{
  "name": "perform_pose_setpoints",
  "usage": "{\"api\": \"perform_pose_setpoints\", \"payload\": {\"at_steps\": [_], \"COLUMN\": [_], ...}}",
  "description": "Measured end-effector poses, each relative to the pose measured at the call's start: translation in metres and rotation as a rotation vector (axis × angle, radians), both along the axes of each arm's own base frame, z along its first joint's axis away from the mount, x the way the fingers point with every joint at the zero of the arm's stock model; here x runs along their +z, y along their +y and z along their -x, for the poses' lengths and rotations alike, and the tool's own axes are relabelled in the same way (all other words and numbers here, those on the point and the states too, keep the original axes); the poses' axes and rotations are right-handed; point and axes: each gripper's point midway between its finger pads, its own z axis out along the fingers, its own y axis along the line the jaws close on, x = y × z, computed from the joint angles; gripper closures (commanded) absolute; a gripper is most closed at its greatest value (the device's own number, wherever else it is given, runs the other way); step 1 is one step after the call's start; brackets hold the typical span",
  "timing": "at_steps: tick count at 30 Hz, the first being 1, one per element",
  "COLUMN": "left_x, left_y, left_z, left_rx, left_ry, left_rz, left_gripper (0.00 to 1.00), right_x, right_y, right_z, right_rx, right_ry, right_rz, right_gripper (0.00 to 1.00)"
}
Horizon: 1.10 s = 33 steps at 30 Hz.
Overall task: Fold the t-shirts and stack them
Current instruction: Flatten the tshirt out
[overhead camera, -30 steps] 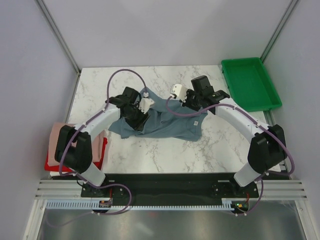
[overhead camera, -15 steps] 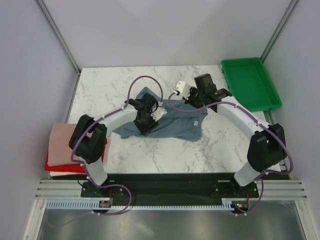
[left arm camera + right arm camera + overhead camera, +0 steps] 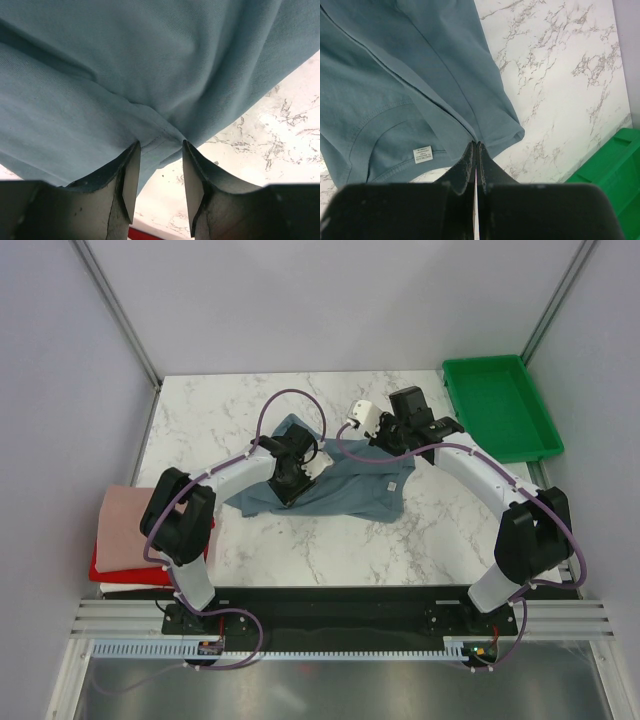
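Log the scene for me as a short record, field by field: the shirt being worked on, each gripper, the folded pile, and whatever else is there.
shirt in work: blue-grey t-shirt, crumpled at the middle of the table, not yet folded
left gripper: open, jaws apart either side of a fold of that shirt
right gripper: shut, empty, above the shirt
folded stack: pale pink on top, red beneath, at the table's near left edge
other: green tray, far right corner

My top camera sits high at the near side, looking down on the whole table (image 3: 300, 540). Both wrist cameras look down from close range at the blue-grey t-shirt (image 3: 350, 490), shared with the top view.
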Motion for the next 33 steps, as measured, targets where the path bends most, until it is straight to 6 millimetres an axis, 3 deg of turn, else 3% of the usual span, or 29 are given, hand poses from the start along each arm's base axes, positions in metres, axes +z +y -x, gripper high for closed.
{"api": "perform_pose_setpoints", "payload": {"at_steps": [5,13,24,33], "left_x": [0.000,0.000,-0.017,-0.015], "left_y": [-0.003,-0.015,-0.007,-0.008], "left_z": [0.002,0.010,0.008,0.002], "left_rx": [-0.014,-0.056,-0.046,-0.042], "left_ry": [-0.004,-0.010,0.011,-0.004], "left_rz": [-0.007,-0.016,-0.083,-0.090], "left_gripper": [0.62,0.62,0.62,0.62], "right_x": [0.000,0.000,-0.002,0.000], "right_y": [0.000,0.000,-0.001,-0.001], "right_z": [0.000,0.000,0.000,0.001], "right_rx": [-0.002,-0.004,-0.010,-0.014], "right_ry": [-0.001,0.000,0.000,-0.007], "right_rz": [-0.001,-0.003,-0.009,-0.016], "right_gripper": [1.00,1.00,1.00,1.00]}}
